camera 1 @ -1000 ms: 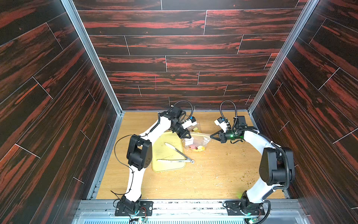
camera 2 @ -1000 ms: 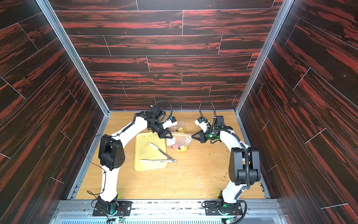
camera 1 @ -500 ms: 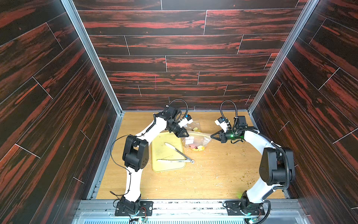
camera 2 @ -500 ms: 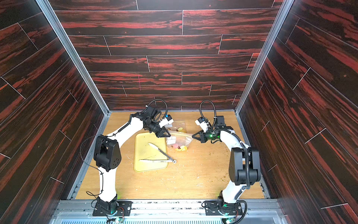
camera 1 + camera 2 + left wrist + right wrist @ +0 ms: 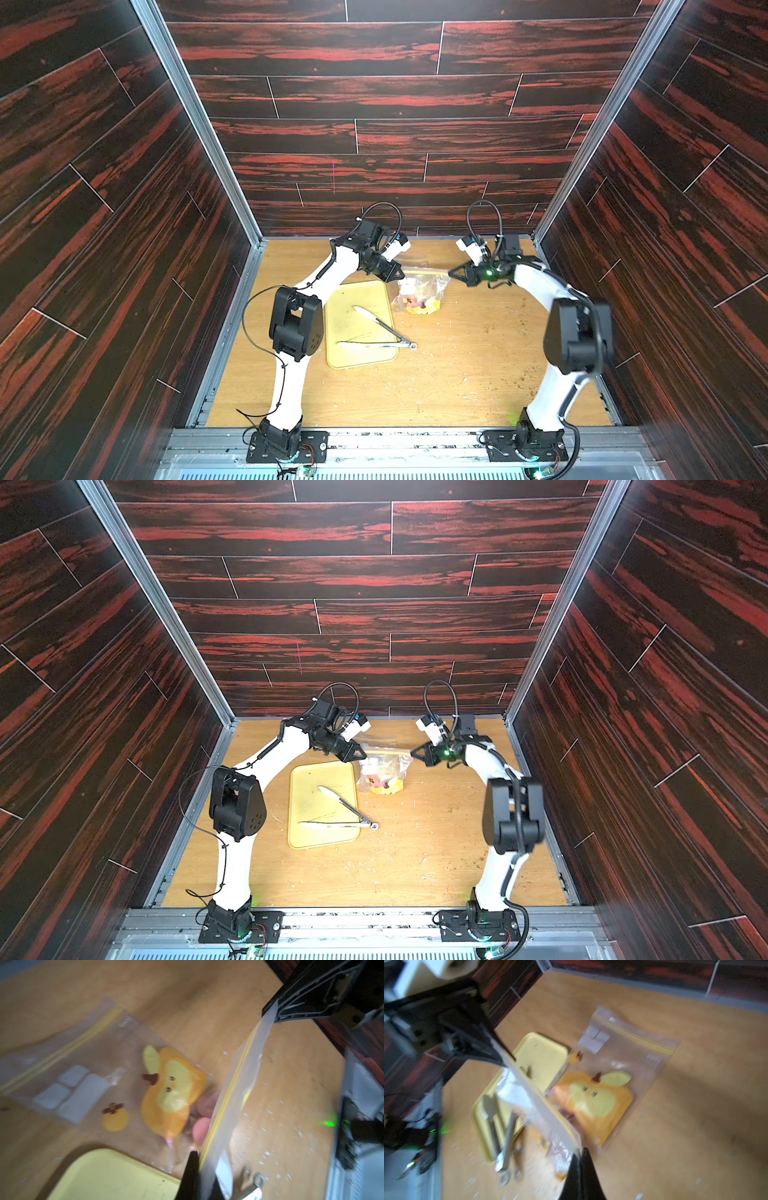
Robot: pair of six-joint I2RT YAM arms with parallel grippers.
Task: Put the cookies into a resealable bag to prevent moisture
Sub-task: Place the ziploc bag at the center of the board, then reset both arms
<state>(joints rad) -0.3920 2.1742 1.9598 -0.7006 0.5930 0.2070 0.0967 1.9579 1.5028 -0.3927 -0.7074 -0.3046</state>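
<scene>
A clear resealable bag (image 5: pixel 419 291) with a yellow zip strip hangs between my two grippers near the back of the table. My left gripper (image 5: pixel 400 274) (image 5: pixel 196 1153) is shut on one end of the strip. My right gripper (image 5: pixel 451 274) (image 5: pixel 581 1150) is shut on the other end. The strip (image 5: pixel 232 1084) runs taut between them. Pink cookies (image 5: pixel 202 1128) show through clear film just under the strip, beside an orange pear print (image 5: pixel 172 1093). Which film covers them I cannot tell. In both top views, pink and yellow show at the bag's bottom (image 5: pixel 384 785).
A second clear zip bag (image 5: pixel 83 1053) (image 5: pixel 633 1053) lies flat on the table behind the held one. The yellow tray (image 5: pixel 353 357) sits left of the bag with metal tongs (image 5: pixel 380 328) across it, their ring end off its right edge. Crumbs dot the wooden table.
Both grippers have moved a little upward in the top view with the bag's strip still pinched. The left arm's elbow has swung slightly. Both wrist views are blurred by motion.
</scene>
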